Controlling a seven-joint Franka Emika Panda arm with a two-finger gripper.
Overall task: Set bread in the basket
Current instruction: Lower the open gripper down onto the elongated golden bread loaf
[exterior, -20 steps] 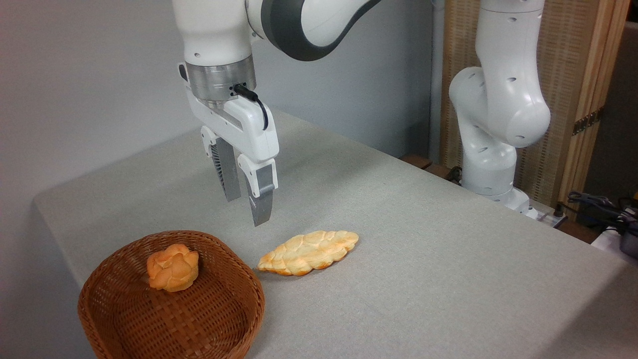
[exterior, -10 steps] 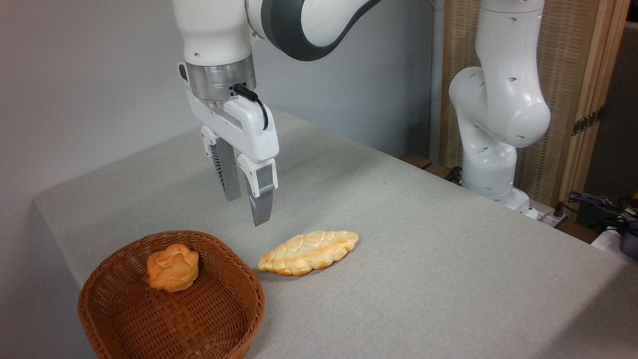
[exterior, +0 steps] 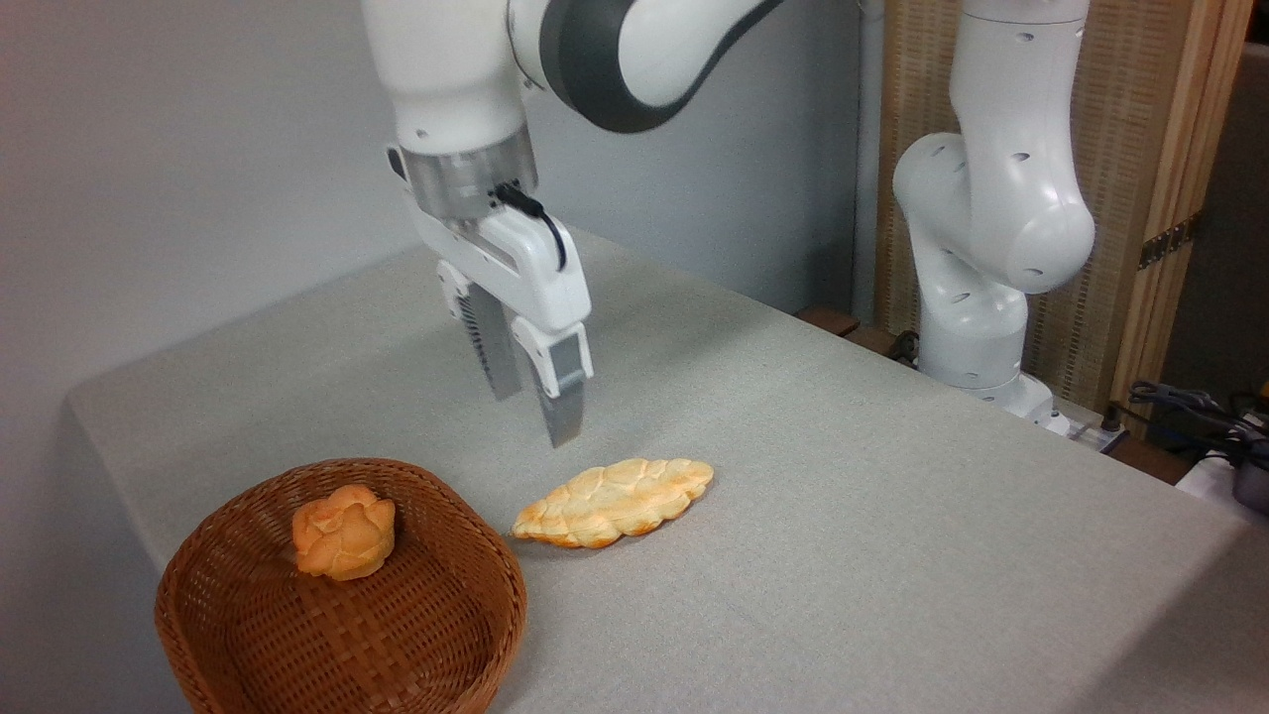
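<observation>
The bread (exterior: 615, 501), a long flat braided loaf, pale golden with browned edges, lies flat on the grey table just right of the basket (exterior: 248, 635). The basket is round, reddish-brown wicker, at the front left. My gripper (exterior: 535, 412) hangs in the air above the table, behind and slightly left of the loaf. It is open, with nothing between its fingers, which point down.
A small round orange-brown knotted bun (exterior: 343, 532) sits inside the basket at its back. The arm's white base (exterior: 981, 288) stands at the table's far right edge, with cables (exterior: 1190, 407) beyond it. The grey table (exterior: 843, 516) ends close to the basket's left side.
My gripper has shifted to the right, toward the spot above the loaf, at about the same height. The loaf, basket and bun have not moved.
</observation>
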